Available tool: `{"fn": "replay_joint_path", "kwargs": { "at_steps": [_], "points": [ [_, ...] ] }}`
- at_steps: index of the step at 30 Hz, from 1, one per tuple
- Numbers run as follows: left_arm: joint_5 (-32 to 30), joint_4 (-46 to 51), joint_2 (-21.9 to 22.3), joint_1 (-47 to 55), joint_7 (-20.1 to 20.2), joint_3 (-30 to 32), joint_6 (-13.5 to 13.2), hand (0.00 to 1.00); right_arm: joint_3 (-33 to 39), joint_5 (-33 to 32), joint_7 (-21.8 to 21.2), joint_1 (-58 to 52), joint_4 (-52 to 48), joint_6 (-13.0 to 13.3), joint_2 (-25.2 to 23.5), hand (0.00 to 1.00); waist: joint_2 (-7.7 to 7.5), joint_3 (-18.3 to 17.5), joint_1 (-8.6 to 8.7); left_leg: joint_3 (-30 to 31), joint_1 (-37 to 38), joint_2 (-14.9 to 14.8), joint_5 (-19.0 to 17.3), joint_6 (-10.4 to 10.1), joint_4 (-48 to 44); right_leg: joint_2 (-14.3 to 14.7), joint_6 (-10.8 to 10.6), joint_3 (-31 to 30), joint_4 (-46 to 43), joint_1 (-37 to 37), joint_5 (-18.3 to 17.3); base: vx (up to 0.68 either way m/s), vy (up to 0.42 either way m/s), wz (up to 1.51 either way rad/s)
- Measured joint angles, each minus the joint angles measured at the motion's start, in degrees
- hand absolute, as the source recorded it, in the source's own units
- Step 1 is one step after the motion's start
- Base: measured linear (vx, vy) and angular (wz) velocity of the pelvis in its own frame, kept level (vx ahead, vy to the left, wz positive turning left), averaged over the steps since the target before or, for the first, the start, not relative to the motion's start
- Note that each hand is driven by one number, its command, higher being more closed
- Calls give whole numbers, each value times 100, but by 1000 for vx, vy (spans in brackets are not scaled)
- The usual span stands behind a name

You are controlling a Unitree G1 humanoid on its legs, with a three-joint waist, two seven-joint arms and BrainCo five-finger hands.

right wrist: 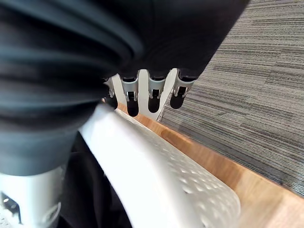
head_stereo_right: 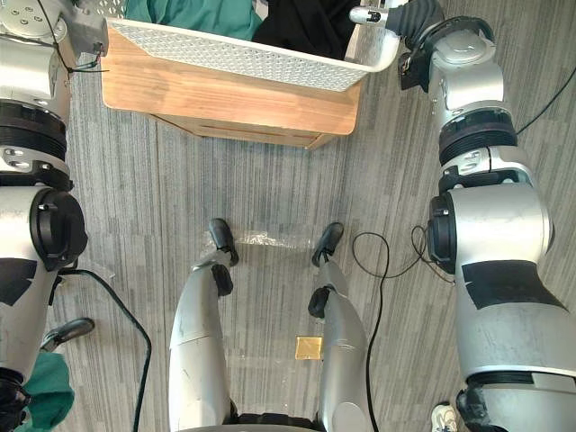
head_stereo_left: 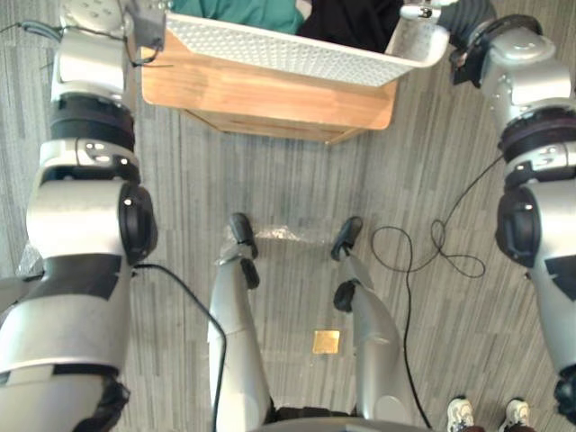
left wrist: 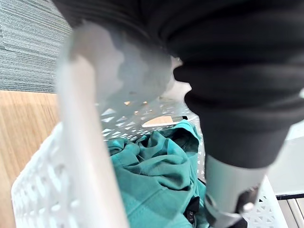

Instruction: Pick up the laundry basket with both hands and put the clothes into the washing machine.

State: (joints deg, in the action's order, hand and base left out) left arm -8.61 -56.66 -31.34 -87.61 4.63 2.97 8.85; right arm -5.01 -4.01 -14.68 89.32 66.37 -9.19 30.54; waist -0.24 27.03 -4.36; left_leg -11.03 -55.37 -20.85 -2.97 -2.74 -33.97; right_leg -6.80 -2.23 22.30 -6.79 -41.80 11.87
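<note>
While the laundry basket (head_stereo_left: 297,54) lies across the wooden tabletop (head_stereo_left: 270,99), long axis running hand to hand, right hand (head_stereo_right: 376,14) is still open around one end rim. Left hand (left wrist: 230,187) at the opposite end; grip cannot be told. Clothes (left wrist: 156,175) inside.

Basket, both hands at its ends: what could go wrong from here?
1. The right hand is still open at the end rim of the basket, and the left hand is at the other end. An uneven lift off the table could tilt it and spill the clothes.
2. A green cloth lies on the floor at the robot's left. Walking off, the robot might tread on it and slip.
3. A person's shoes stand close behind, so a turn could bump them.
</note>
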Motion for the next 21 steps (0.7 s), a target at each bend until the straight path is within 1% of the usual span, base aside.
{"fn": "replay_joint_path", "kwargs": {
  "at_steps": [5, 7, 9, 11, 13, 14, 17, 18, 19, 21],
  "points": [
    [-11, 0, -8, 0, -61, -10, -1, 100, 1, -1, 221, 1, 2, -4, 29, 100, 2, 0, -23, -1, 3, 5, 1, 1, 1, -5, 0, 0, 0, 1, 0, 0, 0, 0],
    [-112, 0, 5, 0, -122, -29, -2, 100, 0, -3, 341, 1, 5, -3, 71, 100, 2, 1, -41, -3, 10, 7, 1, 1, 3, -6, 0, -1, 0, 5, 0, 0, 0, 0],
    [-138, -1, 9, 1, -142, -113, -1, 100, -2, -32, 439, -1, 25, -10, 108, 100, 10, 4, -56, -8, 27, 10, 6, 7, 5, -9, 1, -6, 0, 19, 1, 0, 0, 0],
    [-293, -1, 55, 5, -217, -263, -1, 100, -6, -128, 486, -23, 34, -19, 122, 100, 25, 13, -71, -14, 68, 17, 7, 8, 12, -17, 0, -8, 0, 53, 1, 0, 0, 0],
    [-528, -1, 80, 74, -394, -587, -1, 100, -42, -375, 737, -140, 36, -21, 92, 100, 34, 18, -100, -64, 220, 24, 7, 8, 51, -28, 0, -39, 3, 153, 0, 0, 0, 0],
    [-570, -1, 73, 107, -413, -680, -1, 100, -46, -405, 795, -180, 36, -21, 76, 100, 38, 20, -103, -74, 277, 30, 7, 8, 74, -32, 0, -36, 3, 194, 0, 0, 0, 0],
    [-705, 42, 17, 336, -486, -1240, -1, 100, -74, -446, 961, -402, 25, -24, -8, 100, 41, 22, -122, -166, 586, 56, 6, 8, 179, -65, 0, -35, 28, 410, -3, 0, 0, 0],
    [-743, 136, -35, 448, -500, -1386, -1, 100, -128, -446, 987, -498, -4, -25, -15, 100, 42, 21, -119, -181, 685, 76, 6, 8, 201, -86, -1, -31, 33, 480, -6, 0, 0, 0],
    [-783, 436, -90, 658, -533, -1619, -1, 100, -242, -446, 1004, -696, -119, -35, 30, 100, 44, 20, -107, -204, 807, 95, 5, 8, 210, -110, -6, -23, 50, 599, -10, 0, 0, 0],
    [-798, 850, -199, 844, -606, -1909, -2, 100, -263, -445, 1030, -1008, -486, -105, 145, 100, 45, 19, -102, -212, 911, 112, 5, 9, 214, -131, -16, -12, 52, 705, -18, 8, 0, 5]
  ]
}}
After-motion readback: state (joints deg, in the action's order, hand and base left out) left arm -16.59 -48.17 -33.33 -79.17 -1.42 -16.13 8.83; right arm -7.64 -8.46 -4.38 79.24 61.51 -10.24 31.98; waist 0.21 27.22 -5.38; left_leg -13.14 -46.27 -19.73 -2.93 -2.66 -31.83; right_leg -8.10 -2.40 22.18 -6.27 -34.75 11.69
